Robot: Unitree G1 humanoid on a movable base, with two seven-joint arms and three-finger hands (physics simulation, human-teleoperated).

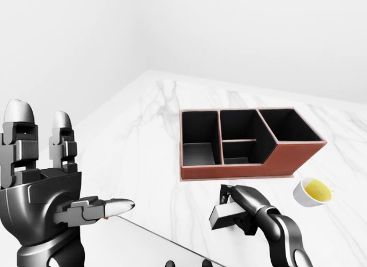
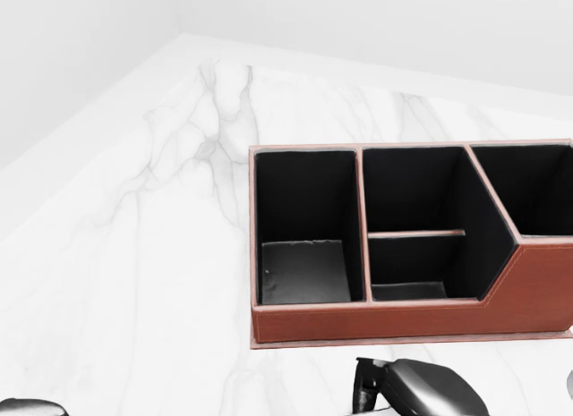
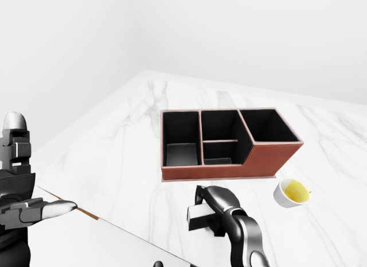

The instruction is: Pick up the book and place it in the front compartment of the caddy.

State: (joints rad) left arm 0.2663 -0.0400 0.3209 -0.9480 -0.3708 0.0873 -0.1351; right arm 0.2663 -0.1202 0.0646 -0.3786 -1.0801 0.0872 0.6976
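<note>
The brown caddy [image 2: 403, 319] with black compartments stands on the white marble table [image 2: 134, 255]; all its compartments look empty. In the left-eye view a small grey book [image 1: 218, 215] lies on the table just below the caddy [image 1: 275, 161]. My right hand [image 1: 232, 206] lies over the book, fingers curled down across its top edge and thumb under its near side. In the head view the back of that hand [image 2: 421, 389] and a finger bent downward show at the bottom edge. My left hand [image 1: 69, 163] is raised at the far left, fingers spread and empty.
A white cup [image 1: 312, 192] with yellow liquid stands to the right of the book, close to the caddy's right corner. The table's edge [image 1: 155, 238] runs diagonally across the lower left of the eye views. White walls rise behind the table.
</note>
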